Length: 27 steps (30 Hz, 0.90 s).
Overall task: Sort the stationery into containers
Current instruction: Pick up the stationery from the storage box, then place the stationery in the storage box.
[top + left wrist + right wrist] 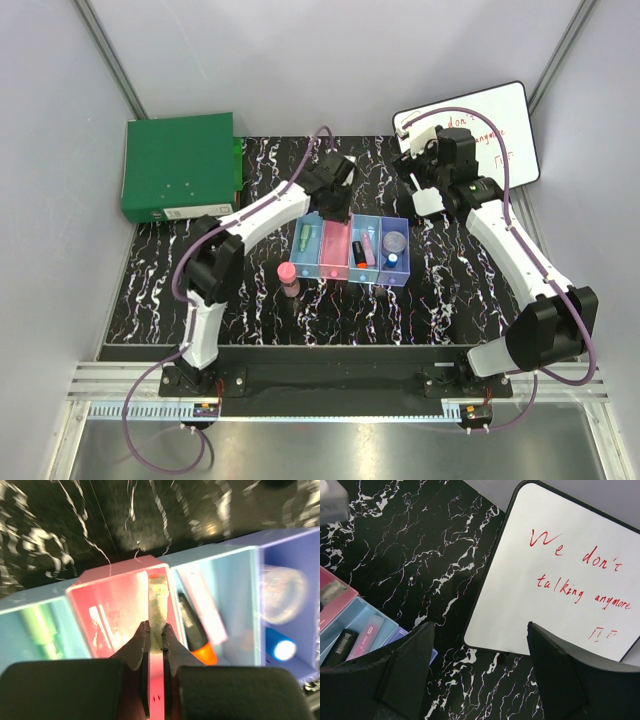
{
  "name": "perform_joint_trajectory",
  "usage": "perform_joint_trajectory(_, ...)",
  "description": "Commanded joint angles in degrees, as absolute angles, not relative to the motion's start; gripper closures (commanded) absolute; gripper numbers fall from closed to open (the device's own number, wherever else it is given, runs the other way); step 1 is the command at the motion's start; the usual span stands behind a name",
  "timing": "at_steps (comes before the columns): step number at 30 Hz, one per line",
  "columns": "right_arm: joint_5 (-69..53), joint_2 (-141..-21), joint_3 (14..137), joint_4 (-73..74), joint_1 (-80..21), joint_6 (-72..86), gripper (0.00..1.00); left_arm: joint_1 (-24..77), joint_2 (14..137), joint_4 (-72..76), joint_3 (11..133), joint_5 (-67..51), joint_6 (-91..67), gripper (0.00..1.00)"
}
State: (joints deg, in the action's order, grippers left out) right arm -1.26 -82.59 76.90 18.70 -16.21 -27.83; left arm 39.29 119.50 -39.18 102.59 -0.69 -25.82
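Big picture first: the large flat green box (180, 165) sits far left, with no label I can read. Back right, the white writing board (560, 565) carries red handwriting: "We don't talking anymore", plus a scribble below that I can't make out.

Centre of the mat is the row of 4 joined translucent plastic bins (330, 272). The left gripper (155, 630) hangs over the pink one, jaws pinched almost together on a thin pale flat strip (159, 597) along that bin's right wall. Loose piece or the divider itself? Can't tell. The right gripper (480, 630) gapes wide with nothing in it, out by the board.

Here's the key relation: the pink-capped dark tube (288, 278) stands upright on the mat, outside the bins, just beside the row's near-left corner. That puts it back toward the bases from the left gripper, long axis vertical. The left arm looks clearly nearer.

Already binned are the green stick (42, 627), orange marker (197, 630), pink marker (205, 607), round grey-purple disc (282, 595) and small blue piece (282, 649). The marker print is too small to read.
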Motion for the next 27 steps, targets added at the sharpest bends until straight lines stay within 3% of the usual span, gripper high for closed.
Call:
perform_joint_trajectory(1, -3.16, -79.98, 77.78, 16.79, -16.00, -28.04, 0.18, 39.46, 112.43, -38.32, 102.48, 2.11, -22.77, 1.00)
perform_joint_trajectory(13, -2.90, -77.08, 77.61, 19.07, -16.00, -30.23, 0.18, 34.10, 102.66, -44.30, 92.29, 5.10, -14.94, 1.00)
perform_joint_trajectory(23, -2.64, -76.46, 78.31, 20.48, -16.17, -29.53, 0.18, 34.01, 105.02, -41.84, 88.24, 1.76, -14.24, 1.00)
perform_joint_trajectory(27, -2.46, -76.55, 78.84, 20.65, -16.17, -29.53, 0.18, 34.10, 107.13, -41.57, 87.45, 0.97, -15.03, 0.87)
